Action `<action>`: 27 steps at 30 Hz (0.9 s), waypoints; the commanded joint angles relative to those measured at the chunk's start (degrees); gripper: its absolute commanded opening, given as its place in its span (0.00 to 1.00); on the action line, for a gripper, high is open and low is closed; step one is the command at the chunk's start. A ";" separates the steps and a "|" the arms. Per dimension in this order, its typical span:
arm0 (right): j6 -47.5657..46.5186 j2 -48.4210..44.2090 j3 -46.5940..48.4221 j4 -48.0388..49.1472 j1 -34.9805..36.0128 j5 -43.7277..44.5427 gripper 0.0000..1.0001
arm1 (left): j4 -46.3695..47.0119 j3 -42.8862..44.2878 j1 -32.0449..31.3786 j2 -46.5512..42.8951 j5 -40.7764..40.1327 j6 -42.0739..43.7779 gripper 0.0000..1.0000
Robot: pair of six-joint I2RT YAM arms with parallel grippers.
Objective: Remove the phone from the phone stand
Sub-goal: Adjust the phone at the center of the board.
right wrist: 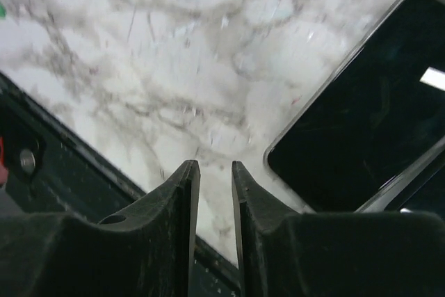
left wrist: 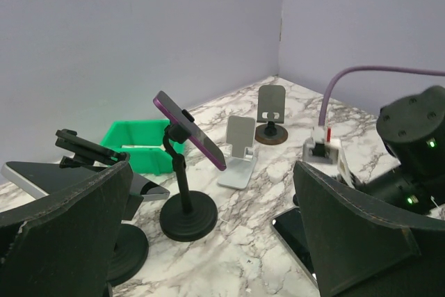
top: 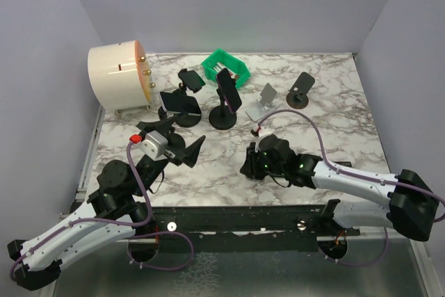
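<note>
The phone is laid flat on the marble tabletop, just beside the right gripper, whose fingers are narrowly parted with nothing held between them. The left gripper is held wide at its 9 o'clock. A silver phone stand is seen at 12 o'clock. At 11 o'clock a purple-edged phone is carried on a black stand, with a green bin behind.
</note>
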 commanded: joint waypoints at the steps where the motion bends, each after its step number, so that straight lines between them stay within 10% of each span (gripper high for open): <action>1: 2.12 -1.53 -5.15 -2.34 4.61 -0.76 0.28 | -0.41 -0.36 -0.03 0.22 -0.16 0.63 0.99; 27: 11.17 4.45 -8.00 -9.01 5.78 21.83 0.14 | -0.53 -0.41 -0.03 1.30 -0.16 0.49 0.99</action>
